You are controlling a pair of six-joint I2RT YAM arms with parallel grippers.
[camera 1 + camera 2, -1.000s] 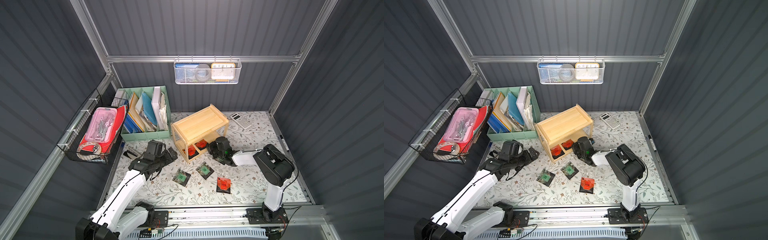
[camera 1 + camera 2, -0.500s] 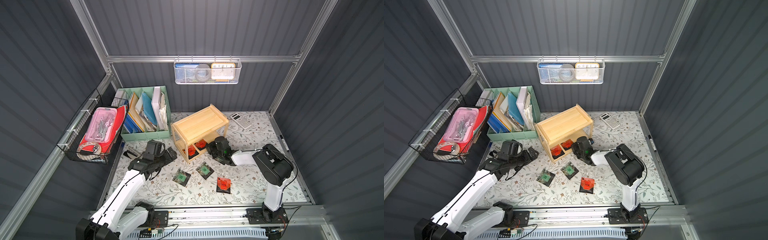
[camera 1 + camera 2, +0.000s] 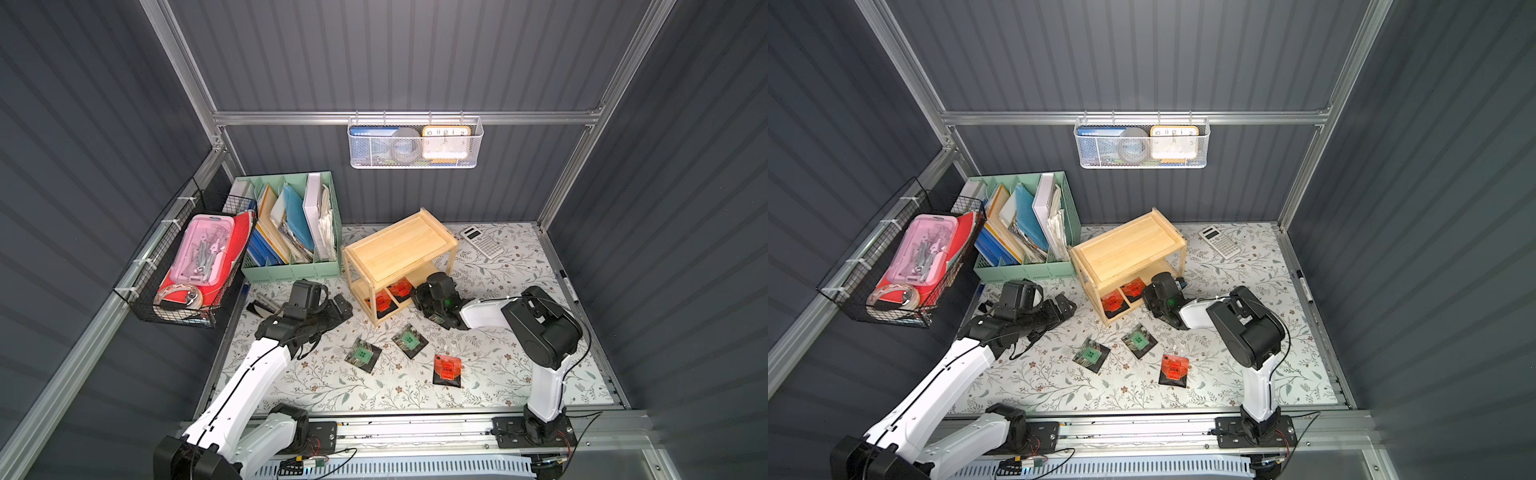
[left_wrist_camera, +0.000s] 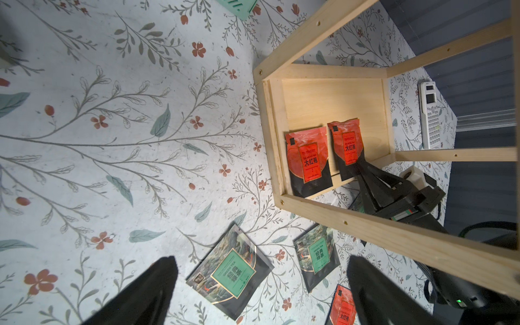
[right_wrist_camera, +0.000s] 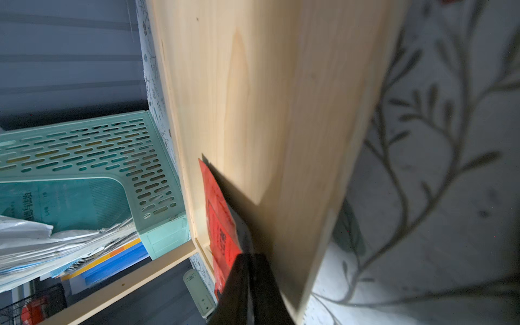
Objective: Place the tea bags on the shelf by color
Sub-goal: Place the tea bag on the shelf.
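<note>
Centre-right in the left wrist view, the right gripper (image 4: 362, 166) touches a corner of a flat black, orange-red-labelled sachet (image 4: 347, 143); whether it is clamped I cannot tell. The sachet is likely light, limp and slick, so pinch an edge. Lower down, the left gripper (image 4: 261, 264) gapes.

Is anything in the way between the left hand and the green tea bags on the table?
Nothing visible. Only bare floral mat lies between the open left hand and the nearer green tea bag. The right hand is apart, at a red tea bag on the shelf, lower tier.
</note>
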